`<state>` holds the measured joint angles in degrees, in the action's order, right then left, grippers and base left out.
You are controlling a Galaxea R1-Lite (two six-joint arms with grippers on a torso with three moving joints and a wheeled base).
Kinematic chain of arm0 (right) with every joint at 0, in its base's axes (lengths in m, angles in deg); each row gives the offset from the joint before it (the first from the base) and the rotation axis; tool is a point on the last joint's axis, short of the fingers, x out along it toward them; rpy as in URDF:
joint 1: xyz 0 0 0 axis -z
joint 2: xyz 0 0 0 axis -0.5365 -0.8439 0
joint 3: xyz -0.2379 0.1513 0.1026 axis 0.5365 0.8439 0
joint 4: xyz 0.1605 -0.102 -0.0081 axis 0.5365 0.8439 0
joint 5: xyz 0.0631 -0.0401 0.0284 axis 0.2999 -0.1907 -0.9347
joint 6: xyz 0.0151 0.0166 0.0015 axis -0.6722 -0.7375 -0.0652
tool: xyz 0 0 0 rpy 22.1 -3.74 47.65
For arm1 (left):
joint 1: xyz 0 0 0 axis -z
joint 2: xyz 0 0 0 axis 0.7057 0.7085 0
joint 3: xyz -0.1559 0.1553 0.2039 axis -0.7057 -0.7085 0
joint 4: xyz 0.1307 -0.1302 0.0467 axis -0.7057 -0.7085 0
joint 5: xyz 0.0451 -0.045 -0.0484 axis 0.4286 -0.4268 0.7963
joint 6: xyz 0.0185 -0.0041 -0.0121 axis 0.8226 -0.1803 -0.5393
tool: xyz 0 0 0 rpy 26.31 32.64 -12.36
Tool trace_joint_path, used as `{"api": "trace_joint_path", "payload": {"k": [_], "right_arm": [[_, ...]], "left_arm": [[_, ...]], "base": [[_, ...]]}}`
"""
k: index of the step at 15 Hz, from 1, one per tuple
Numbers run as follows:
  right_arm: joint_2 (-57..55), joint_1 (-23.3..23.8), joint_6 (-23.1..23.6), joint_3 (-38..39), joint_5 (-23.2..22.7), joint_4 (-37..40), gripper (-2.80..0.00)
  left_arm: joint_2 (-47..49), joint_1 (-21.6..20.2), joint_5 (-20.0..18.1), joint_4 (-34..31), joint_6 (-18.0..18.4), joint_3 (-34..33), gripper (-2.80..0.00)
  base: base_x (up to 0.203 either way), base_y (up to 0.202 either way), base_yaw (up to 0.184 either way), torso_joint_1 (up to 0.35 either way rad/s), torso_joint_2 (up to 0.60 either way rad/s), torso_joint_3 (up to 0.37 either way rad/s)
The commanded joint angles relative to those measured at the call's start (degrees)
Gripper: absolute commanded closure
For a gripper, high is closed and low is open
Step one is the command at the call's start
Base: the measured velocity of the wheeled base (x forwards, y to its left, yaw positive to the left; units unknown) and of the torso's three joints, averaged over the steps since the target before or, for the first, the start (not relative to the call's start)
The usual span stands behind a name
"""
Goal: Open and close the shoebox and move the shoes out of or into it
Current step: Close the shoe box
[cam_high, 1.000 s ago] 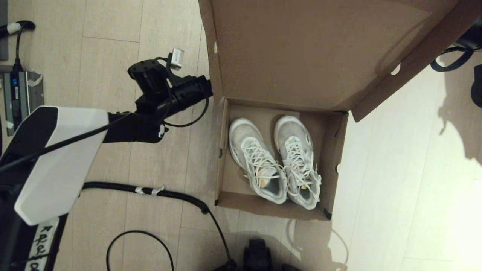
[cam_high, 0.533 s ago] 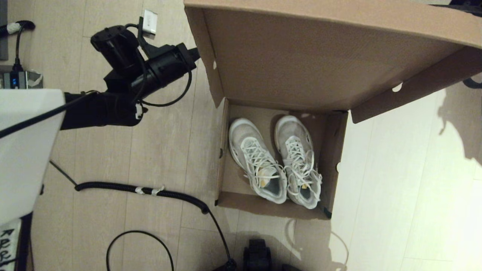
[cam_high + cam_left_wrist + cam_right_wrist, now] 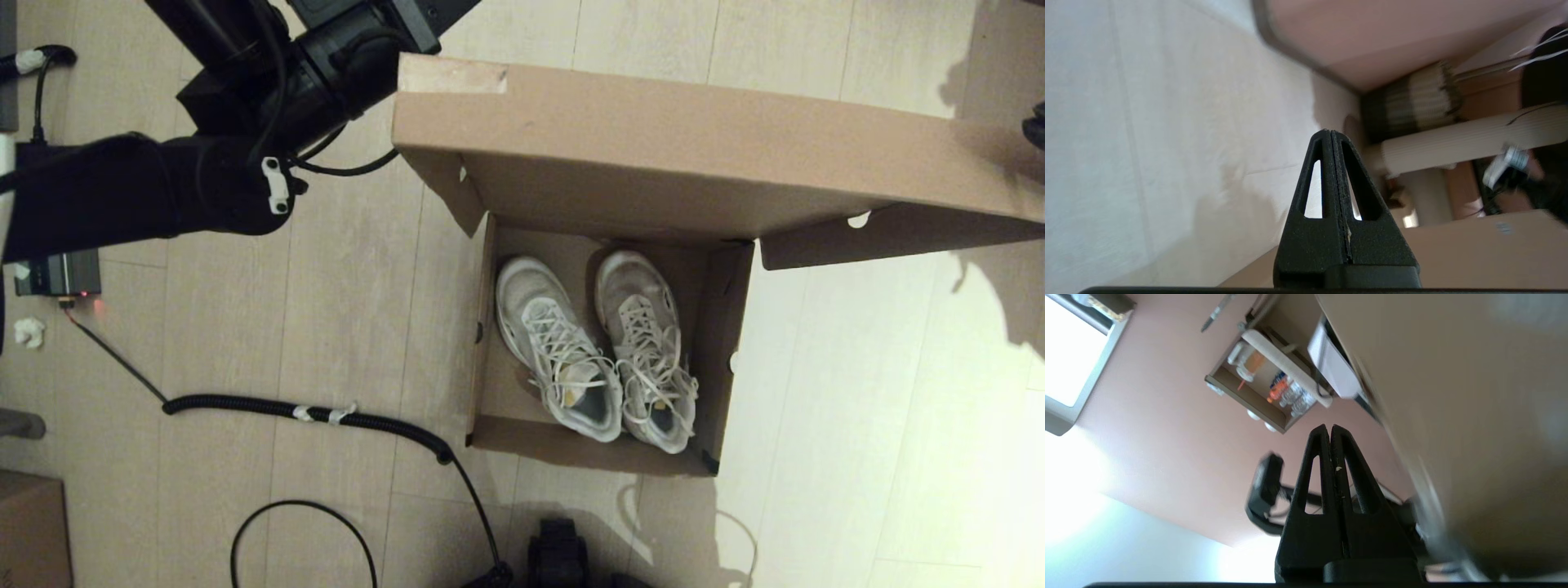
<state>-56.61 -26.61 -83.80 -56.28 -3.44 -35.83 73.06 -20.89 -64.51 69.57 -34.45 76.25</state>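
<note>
The shoebox [image 3: 729, 359] stands on the floor with its hinged lid [image 3: 694, 147] about upright at the back of the box. Two white lace-up shoes [image 3: 555, 351] [image 3: 649, 347] lie side by side inside, toes toward the hinge. My left arm [image 3: 245, 106] reaches behind the lid's far left corner. Its gripper [image 3: 1331, 132] is shut and empty, just above the lid's cardboard [image 3: 1474, 249]. My right gripper [image 3: 1329, 426] is also shut and empty, next to the lid's brown face [image 3: 1474, 416].
A coiled black cable [image 3: 326, 412] crosses the floor left of the box. A power brick [image 3: 57, 273] and a paper scrap [image 3: 28, 331] lie at the far left. A smaller brown box [image 3: 28, 531] sits at the lower left corner.
The lid has swung from leaning back to about upright. My left arm has risen and moved back behind the lid's left corner. The shoes have not moved.
</note>
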Motion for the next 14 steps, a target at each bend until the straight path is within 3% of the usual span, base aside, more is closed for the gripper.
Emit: {"api": "trace_joint_path", "payload": {"k": [1, 4, 7, 10, 14], "right_arm": [[6.22, -0.03, -0.35, 5.85, -0.64, -0.53, 0.00], [11.25, -0.04, 3.16, 14.24, -0.53, -0.77, 0.00], [14.94, -0.04, 3.85, 18.98, -0.45, -0.77, 0.00], [17.14, 0.04, 3.96, 19.12, -0.21, -0.73, 0.00], [18.86, 1.85, 4.22, 18.05, -0.02, -0.70, 0.00]], "left_arm": [[-3.38, 2.34, -0.08, 0.31, -0.16, -2.63, 0.00], [-8.12, 5.79, -0.12, 0.71, -0.12, -11.66, 0.00], [-13.93, 9.10, -0.57, 1.17, 0.46, -23.77, 0.00], [-16.29, 12.17, -1.15, 5.13, 1.42, -30.22, 0.00], [-20.65, 14.58, -1.48, 5.63, 1.96, -38.91, 0.00]], "base": [[0.000, 0.000, 0.000, 0.000, 0.00, 0.000], [0.000, 0.000, 0.000, 0.000, 0.00, 0.000], [0.000, 0.000, 0.000, 0.000, 0.00, 0.000], [0.000, 0.000, 0.000, 0.000, 0.00, 0.000], [0.000, 0.000, 0.000, 0.000, 0.00, 0.000]]}}
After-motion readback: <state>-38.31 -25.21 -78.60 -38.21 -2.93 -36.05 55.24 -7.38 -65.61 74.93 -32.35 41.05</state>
